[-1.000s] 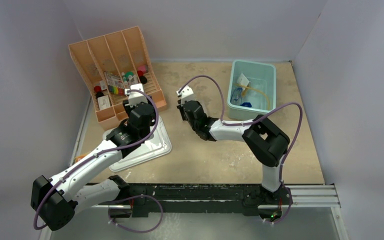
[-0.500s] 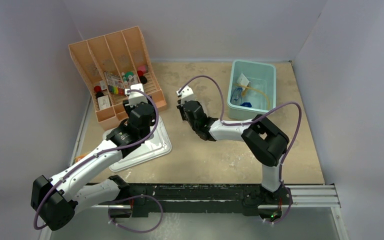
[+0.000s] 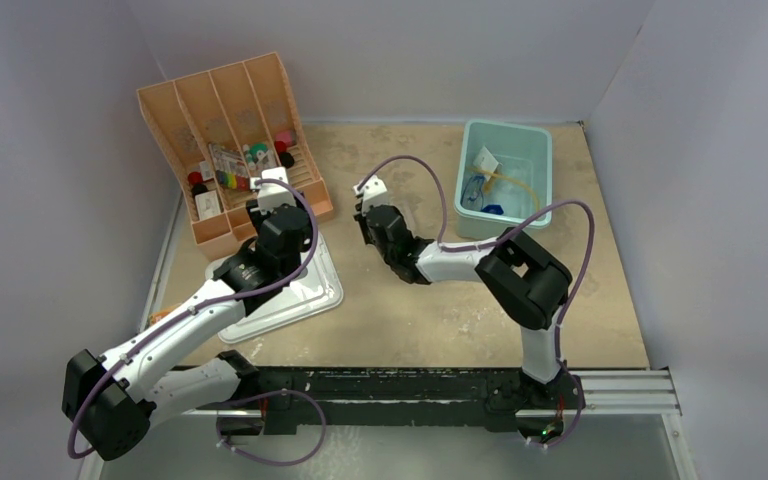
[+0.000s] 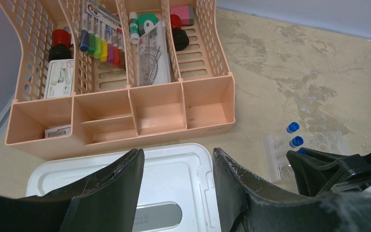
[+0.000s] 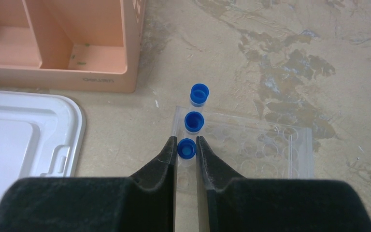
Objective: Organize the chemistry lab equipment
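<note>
Top external view: the left arm reaches over the grey lid (image 3: 305,292), which lies on the table (image 3: 410,310) just in front of the orange organizer (image 3: 222,110). The right arm bends leftward to the table's middle. A teal bin (image 3: 508,135) stands well apart at the far right. It holds the tan rubber tube (image 3: 516,181), the goggles (image 3: 476,190) and a small packet (image 3: 487,160). Neither set of fingers can be read from this view.

Left wrist view: the left gripper (image 4: 176,162) is partly open with nothing between its fingers and hangs above the lid. The organizer sits just beyond, with markers (image 4: 99,41) in one of its rear slots. The clear rack (image 4: 278,159) lies to the right on the table.

Right wrist view: the right gripper (image 5: 187,145) is drawn narrow, its fingers on either side of a blue-capped test tube (image 5: 187,149). This tube stands upright at the rack's near left corner. Two other capped tubes (image 5: 193,122) stand in line behind it. The farther one is at the rack's far edge, and whether it is seated in a hole cannot be told.
</note>
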Available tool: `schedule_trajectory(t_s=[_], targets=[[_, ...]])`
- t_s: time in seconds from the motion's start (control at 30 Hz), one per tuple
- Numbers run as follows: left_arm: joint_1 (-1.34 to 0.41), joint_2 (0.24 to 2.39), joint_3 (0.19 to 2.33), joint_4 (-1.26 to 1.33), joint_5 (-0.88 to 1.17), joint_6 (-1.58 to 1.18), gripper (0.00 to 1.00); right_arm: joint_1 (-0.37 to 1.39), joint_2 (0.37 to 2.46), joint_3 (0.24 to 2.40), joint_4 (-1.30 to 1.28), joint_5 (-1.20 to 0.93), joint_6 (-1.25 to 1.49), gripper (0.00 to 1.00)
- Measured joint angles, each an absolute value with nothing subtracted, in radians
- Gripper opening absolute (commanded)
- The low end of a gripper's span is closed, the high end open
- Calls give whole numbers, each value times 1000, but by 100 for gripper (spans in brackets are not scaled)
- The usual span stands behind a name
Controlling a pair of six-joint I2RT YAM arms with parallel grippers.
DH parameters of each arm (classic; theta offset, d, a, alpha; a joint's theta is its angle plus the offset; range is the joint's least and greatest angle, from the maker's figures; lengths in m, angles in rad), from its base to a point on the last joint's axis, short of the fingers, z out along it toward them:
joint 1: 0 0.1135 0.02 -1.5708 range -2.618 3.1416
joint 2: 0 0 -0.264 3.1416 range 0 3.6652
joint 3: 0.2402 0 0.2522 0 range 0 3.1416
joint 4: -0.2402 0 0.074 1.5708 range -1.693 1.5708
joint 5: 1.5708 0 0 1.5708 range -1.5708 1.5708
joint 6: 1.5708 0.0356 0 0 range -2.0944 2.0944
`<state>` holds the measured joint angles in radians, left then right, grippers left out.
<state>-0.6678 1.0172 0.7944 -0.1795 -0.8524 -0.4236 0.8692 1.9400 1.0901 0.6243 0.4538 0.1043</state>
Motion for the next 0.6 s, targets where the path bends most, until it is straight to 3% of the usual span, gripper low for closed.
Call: schedule_trajectory(t_s=[0.6], targets=[[-668, 1017, 794, -179, -852, -424, 54, 869, 1946, 1038, 751, 453, 63, 23]])
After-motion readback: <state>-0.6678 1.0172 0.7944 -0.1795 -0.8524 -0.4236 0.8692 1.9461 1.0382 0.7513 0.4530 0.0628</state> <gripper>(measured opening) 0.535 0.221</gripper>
